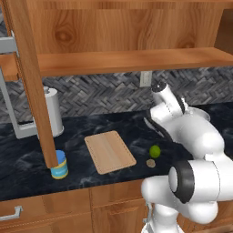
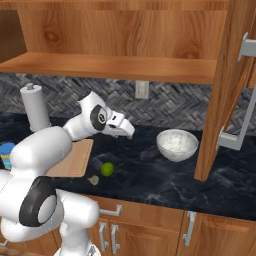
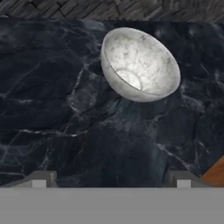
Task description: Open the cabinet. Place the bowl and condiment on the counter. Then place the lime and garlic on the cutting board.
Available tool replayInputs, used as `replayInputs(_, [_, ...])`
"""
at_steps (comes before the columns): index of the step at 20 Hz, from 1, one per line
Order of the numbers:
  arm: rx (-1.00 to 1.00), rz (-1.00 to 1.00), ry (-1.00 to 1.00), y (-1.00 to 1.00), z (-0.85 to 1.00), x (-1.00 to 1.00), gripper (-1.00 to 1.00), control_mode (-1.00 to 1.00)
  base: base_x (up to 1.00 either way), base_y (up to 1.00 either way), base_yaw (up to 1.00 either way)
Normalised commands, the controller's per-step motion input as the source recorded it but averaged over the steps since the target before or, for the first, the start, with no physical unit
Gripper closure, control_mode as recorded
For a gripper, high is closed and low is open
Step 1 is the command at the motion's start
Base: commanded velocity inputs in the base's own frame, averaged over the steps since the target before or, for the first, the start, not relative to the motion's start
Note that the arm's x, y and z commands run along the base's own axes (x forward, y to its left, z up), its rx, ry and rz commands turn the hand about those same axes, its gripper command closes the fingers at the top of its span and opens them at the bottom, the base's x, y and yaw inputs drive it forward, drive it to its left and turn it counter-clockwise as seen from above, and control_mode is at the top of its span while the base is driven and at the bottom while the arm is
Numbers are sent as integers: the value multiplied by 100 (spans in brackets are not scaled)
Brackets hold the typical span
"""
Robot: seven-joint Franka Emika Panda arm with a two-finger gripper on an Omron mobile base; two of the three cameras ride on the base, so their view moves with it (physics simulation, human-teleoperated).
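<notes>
The cabinet (image 1: 127, 59) stands open, its shelf bare, with one door (image 1: 27, 82) swung out at the left and the other door (image 2: 225, 90) at the right. The bowl (image 2: 177, 144) rests on the counter (image 2: 150, 175). My gripper (image 2: 127, 131) hovers open and empty just left of the bowl, apart from it. In the hand view the bowl (image 3: 140, 65) lies ahead of the spread fingertips (image 3: 39, 179). The condiment (image 1: 59, 164) stands by the left door. The lime (image 1: 155, 151) and garlic (image 1: 150, 162) lie on the counter right of the cutting board (image 1: 110, 151).
A white paper-towel roll (image 1: 52, 111) stands at the back left near the wall. Grey bar handles (image 2: 240, 90) stick out from the open right door. Low drawers and doors with handles (image 2: 112, 210) run under the counter's front edge.
</notes>
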Motion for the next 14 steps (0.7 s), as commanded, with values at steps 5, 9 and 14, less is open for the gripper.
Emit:
replayInputs(5, [34, -1, 23, 0, 45, -3, -100, -100, 0, 0, 0])
replayInputs(9, [12, -1, 19, 7, -18, -4, -100, -100, 0, 0, 0])
replayInputs(14, [0, 0, 22, 41, -66, 4, -100, -100, 0, 0, 0])
